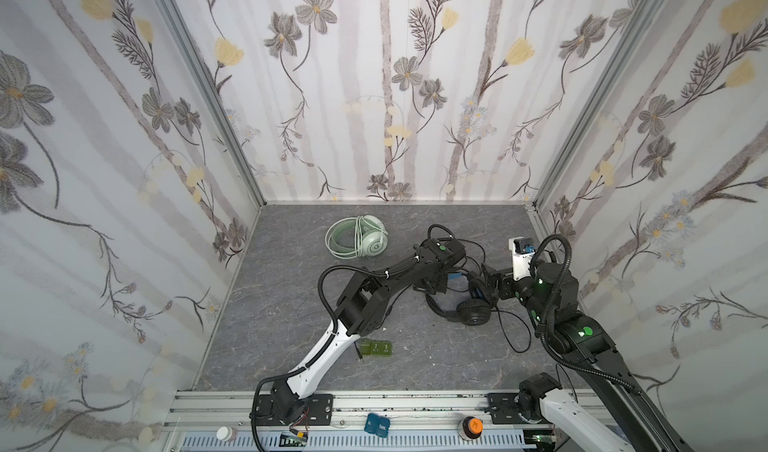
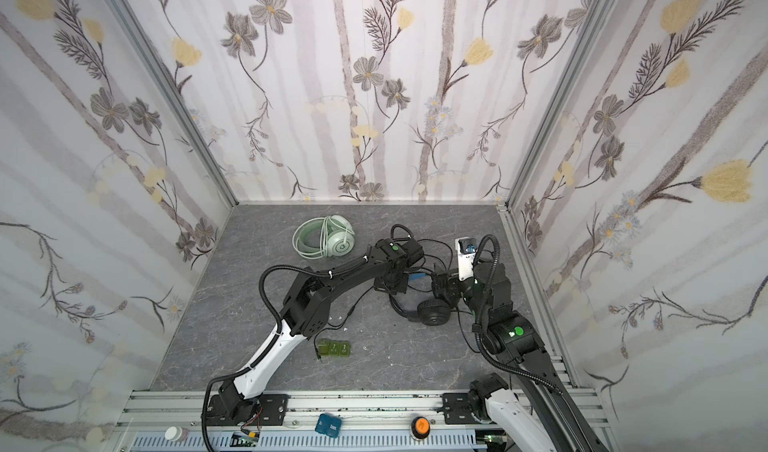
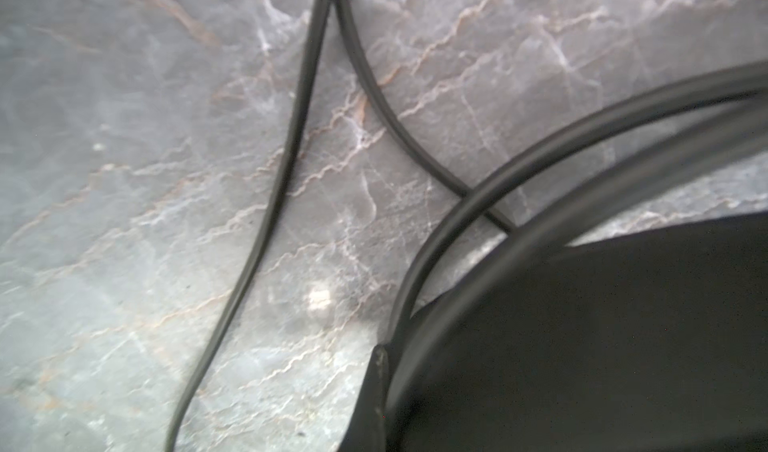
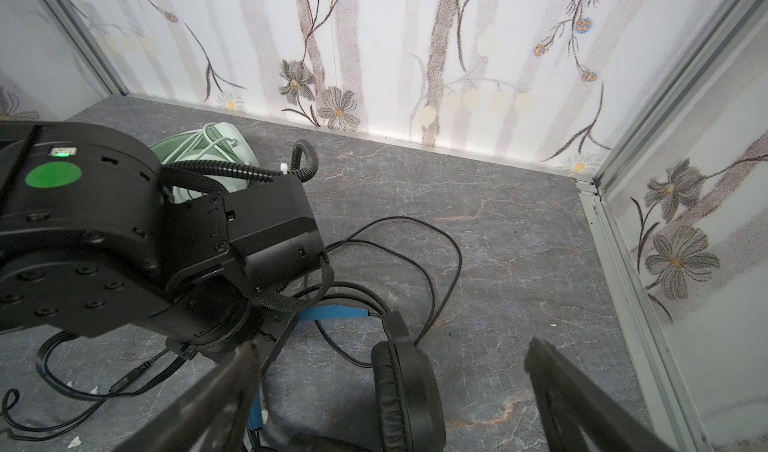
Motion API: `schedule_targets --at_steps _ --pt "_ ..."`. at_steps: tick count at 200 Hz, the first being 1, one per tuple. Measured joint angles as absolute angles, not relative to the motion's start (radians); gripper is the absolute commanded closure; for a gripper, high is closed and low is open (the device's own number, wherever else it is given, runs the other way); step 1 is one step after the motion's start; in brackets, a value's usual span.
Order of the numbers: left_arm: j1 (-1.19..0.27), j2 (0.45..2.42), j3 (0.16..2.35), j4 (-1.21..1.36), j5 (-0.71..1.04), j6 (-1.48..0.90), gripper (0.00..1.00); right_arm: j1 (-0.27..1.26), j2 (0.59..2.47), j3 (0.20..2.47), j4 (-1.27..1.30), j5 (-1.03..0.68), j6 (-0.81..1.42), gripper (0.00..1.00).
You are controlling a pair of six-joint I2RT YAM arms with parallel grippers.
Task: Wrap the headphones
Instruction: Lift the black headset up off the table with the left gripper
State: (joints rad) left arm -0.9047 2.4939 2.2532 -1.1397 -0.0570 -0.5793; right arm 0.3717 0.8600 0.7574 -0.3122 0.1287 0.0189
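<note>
Two wired over-ear headsets on the grey marbled table (image 1: 291, 304), well apart. Nearest the front edge: small green blocks (image 1: 376, 347) in a row. Mid-table, right of centre: black headphones (image 1: 473, 312), round padded ear cup (image 4: 407, 391) standing on edge, thin double headband (image 3: 582, 146) arcing over the table, blue inside the cups, blue strip (image 4: 332, 313) near the band. Loose black cable (image 4: 449, 246) sprawled in open loops around it, not wound. At the headband: left gripper (image 1: 432, 290), pincer closed tight; headband pinched. Just beside the ear cup: right gripper (image 4: 392, 346), pincer spread wide, gripping nothing, cup between the fingers in the wrist view. Far back, left of centre: mint green headphones (image 1: 361, 238), lying flat, white cable (image 1: 359, 226) wound over band and cup.
</note>
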Motion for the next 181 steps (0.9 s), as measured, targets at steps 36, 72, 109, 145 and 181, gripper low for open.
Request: schedule_targets --at_steps 36,72,109,145,181 --pt "-0.900 2.366 2.288 -1.217 -0.163 -0.513 1.00 0.369 0.844 0.757 -0.319 0.101 0.025 0.01" --pt "-0.891 2.168 2.314 -1.275 -0.289 -0.456 1.00 0.368 0.757 0.757 -0.306 0.030 0.030 0.01" --pt "-0.873 2.067 2.436 -1.350 -0.409 -0.368 1.00 0.368 0.685 0.757 -0.296 -0.084 0.034 0.01" --pt "-0.859 2.014 2.548 -1.369 -0.484 -0.294 1.00 0.368 0.654 0.770 -0.262 -0.228 0.036 0.00" --pt "-0.841 1.935 2.520 -1.387 -0.489 -0.251 1.00 0.368 0.748 0.874 -0.283 -0.341 0.024 0.02"
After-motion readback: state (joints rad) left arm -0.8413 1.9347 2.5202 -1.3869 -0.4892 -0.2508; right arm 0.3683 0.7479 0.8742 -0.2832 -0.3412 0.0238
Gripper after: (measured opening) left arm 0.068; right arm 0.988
